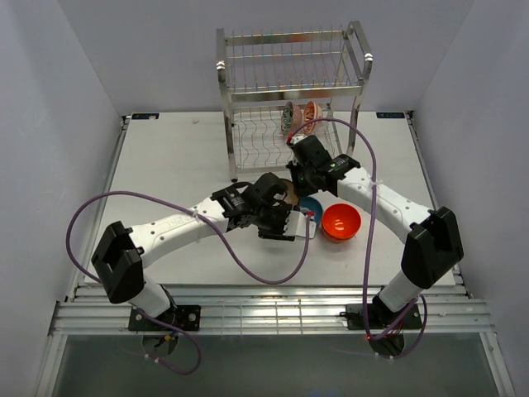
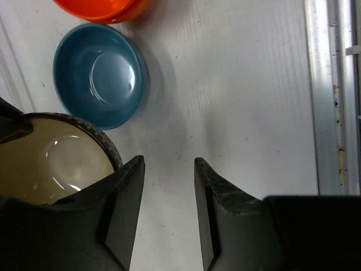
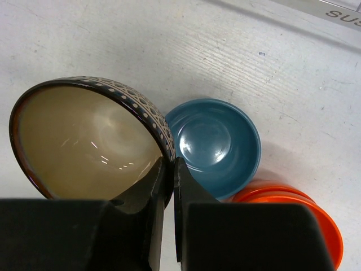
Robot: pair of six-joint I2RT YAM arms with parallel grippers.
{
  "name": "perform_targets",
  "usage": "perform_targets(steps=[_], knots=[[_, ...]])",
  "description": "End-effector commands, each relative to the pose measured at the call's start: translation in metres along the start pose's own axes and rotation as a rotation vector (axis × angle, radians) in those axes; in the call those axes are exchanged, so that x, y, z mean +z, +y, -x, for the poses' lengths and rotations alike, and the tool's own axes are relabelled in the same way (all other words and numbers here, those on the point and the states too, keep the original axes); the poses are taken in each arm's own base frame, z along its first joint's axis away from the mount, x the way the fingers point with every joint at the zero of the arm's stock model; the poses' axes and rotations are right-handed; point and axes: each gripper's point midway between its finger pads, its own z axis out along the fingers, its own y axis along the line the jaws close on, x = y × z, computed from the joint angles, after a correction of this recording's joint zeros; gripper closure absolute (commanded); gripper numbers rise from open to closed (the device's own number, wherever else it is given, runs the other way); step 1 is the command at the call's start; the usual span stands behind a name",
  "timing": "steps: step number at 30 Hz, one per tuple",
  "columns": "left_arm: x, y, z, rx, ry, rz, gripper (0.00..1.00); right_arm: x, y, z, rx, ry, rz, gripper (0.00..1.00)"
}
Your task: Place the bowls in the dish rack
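White tabletop point(image 1: 182, 157). The left claw point(image 2: 167, 186) is narrowly parted and holds nothing; the brown bowl point(image 3: 84, 135) sits just beside its finger. The right claw point(image 3: 169, 169) is pinched on that bowl's rim. The blue bowl point(image 3: 217, 144) lies just past the right claw, the orange bowl point(image 3: 299, 220) beside it. The dish rack point(image 1: 289, 83) stands beyond both claws, with two patterned bowls point(image 1: 312, 116) on its lower tier.

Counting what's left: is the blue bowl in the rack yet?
Out: the blue bowl sits upright on the table, beside the orange bowl, in front of the dish rack.
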Motion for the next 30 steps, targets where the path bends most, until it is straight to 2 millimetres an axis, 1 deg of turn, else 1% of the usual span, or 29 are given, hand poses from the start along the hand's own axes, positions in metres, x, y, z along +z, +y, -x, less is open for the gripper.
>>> perform_targets(steps=[1, 7, 10, 11, 15, 17, 18, 20, 21, 22, 25, 26, 28, 30], knots=[[-0.012, 0.030, 0.010, 0.002, 0.008, 0.135, 0.49, -0.014, 0.003, 0.018, 0.050, -0.085, 0.022, 0.92], [-0.010, 0.031, 0.002, -0.001, 0.030, 0.160, 0.48, -0.009, 0.002, 0.008, 0.062, -0.063, 0.026, 0.92], [-0.013, 0.031, 0.007, 0.003, 0.009, 0.170, 0.46, -0.005, -0.001, 0.006, 0.074, -0.051, 0.024, 0.92], [-0.013, 0.031, 0.005, 0.005, 0.012, 0.173, 0.45, -0.004, -0.002, 0.005, 0.084, -0.043, 0.026, 0.92], [-0.005, 0.023, -0.006, 0.020, 0.041, 0.145, 0.45, -0.008, 0.000, 0.012, 0.099, -0.055, 0.049, 0.92], [-0.001, 0.021, -0.010, 0.026, 0.051, 0.137, 0.44, -0.009, 0.000, 0.013, 0.103, -0.055, 0.055, 0.92], [0.003, 0.021, -0.015, 0.022, 0.070, 0.135, 0.44, -0.010, 0.001, 0.012, 0.102, -0.053, 0.057, 0.92], [0.006, 0.027, -0.017, 0.029, 0.077, 0.160, 0.44, -0.013, 0.003, 0.012, 0.099, -0.057, 0.072, 0.92], [0.007, 0.027, -0.023, 0.030, 0.093, 0.176, 0.44, -0.014, 0.003, 0.013, 0.101, -0.060, 0.075, 0.92], [0.007, 0.034, -0.020, 0.040, 0.079, 0.211, 0.44, -0.015, 0.003, 0.011, 0.101, -0.059, 0.076, 0.92], [0.005, 0.040, -0.018, 0.046, 0.074, 0.245, 0.44, -0.014, 0.002, 0.008, 0.098, -0.054, 0.075, 0.92], [0.003, 0.042, -0.017, 0.046, 0.069, 0.251, 0.44, -0.013, 0.002, 0.004, 0.098, -0.045, 0.074, 0.92], [0.001, 0.041, -0.015, 0.048, 0.063, 0.252, 0.43, -0.013, 0.003, 0.004, 0.099, -0.045, 0.080, 0.92], [0.002, 0.039, -0.019, 0.055, 0.075, 0.243, 0.42, -0.014, 0.005, 0.005, 0.102, -0.047, 0.091, 0.92]])
